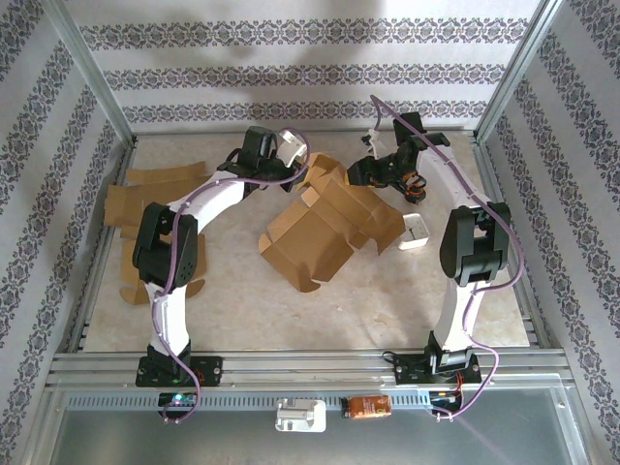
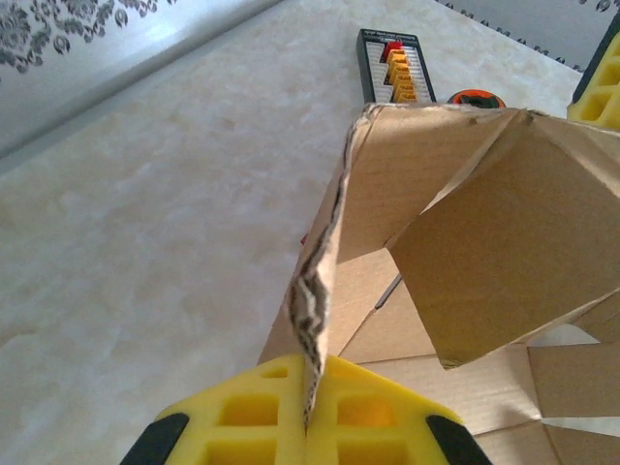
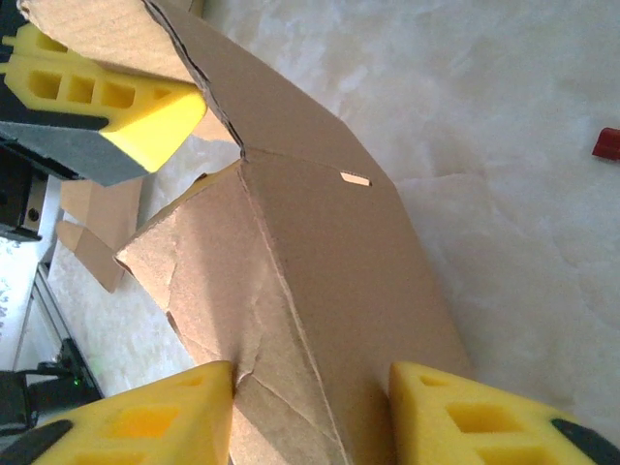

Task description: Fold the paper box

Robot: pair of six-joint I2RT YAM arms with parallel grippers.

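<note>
"Beige marbled table (image 1: 418,311) first. What do we record as the largest item on it?"

"We record the paper box (image 1: 320,228). It is brown cardboard, partly erected, near the middle of the table between the two arms, with its flaps splayed."

"Next in size?"

"A pile of flat cardboard blanks (image 1: 145,199) at the table's left edge, apart from the box, with the left arm between them."

"State of the left gripper (image 2: 310,373)?"

"Clenched. In the left wrist view we see its yellow fingers (image 2: 242,417) pressed together on a torn, corrugated edge of the box. It is grasping that wall, which rises upright from the grip."

"And the right gripper (image 3: 310,387)?"

"Its yellow fingers (image 3: 145,417) stand on either side of a creased ridge of the box, with the cardboard between them. We cannot tell whether they pinch it or merely flank it."

"Smaller items?"

"A white object (image 1: 415,231) just beside the box's right flap. Then a small red piece (image 3: 606,142) lying on the table, seen in the right wrist view."
</note>
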